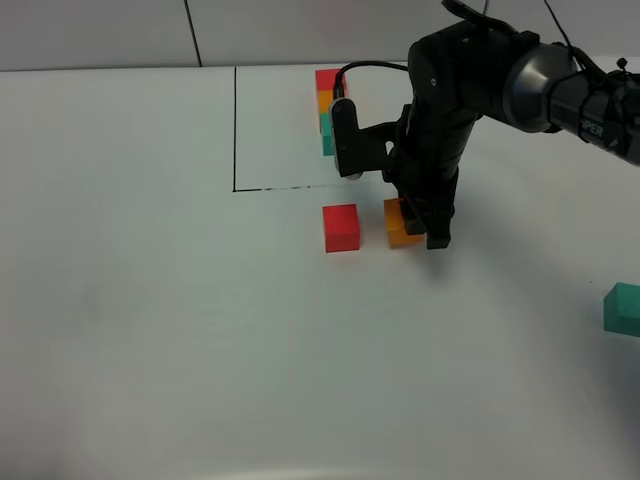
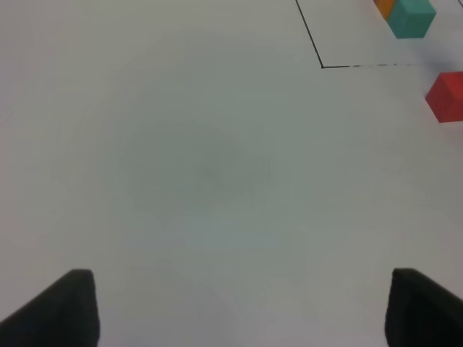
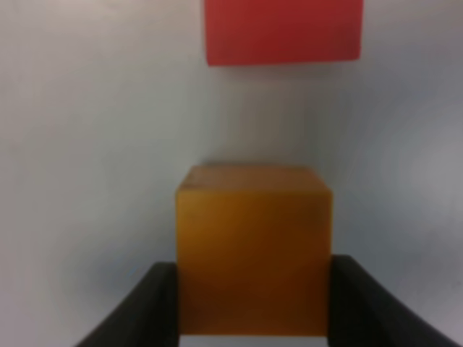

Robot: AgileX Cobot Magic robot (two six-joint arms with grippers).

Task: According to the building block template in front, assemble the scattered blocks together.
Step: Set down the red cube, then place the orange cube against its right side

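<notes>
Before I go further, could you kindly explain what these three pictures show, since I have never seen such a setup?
This is a robot with two arms, each ending in a two-fingered gripper. One picture looks down from a high camera; the other two come from wrist cameras. On the white table lie a loose red cube, a teal cube far right, and, inside a drawn black line, a row of three cubes to copy. The right gripper is closed on an orange cube beside the red one. The left gripper is open and empty.
</notes>
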